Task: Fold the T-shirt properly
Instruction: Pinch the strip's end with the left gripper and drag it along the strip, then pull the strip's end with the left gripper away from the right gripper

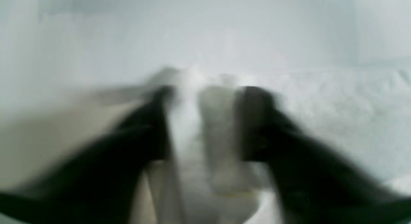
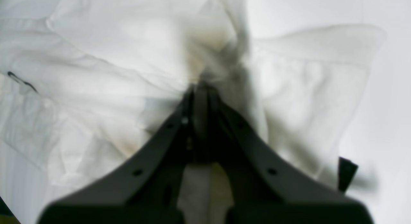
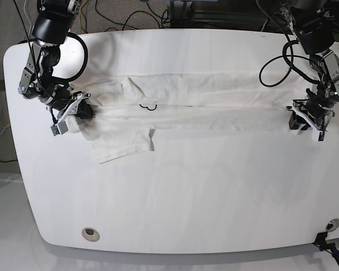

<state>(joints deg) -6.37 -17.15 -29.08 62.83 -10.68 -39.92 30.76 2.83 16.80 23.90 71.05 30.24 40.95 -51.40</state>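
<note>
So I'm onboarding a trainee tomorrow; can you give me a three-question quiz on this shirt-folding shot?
1. True or false: the right end effector is shut on the shirt.
2. How does the shirt lie? A) balled up B) stretched in a long band between the arms C) hanging off the table
3. Fill in: a loose ___ lies flat below the band, near the right arm.

Key: 1 true; 2 B; 3 sleeve.

White T-shirt (image 3: 203, 101) — lying on the table, stretched into a long horizontal band across the far half; one short sleeve spread flat toward the near-left — fabric creased.
</note>
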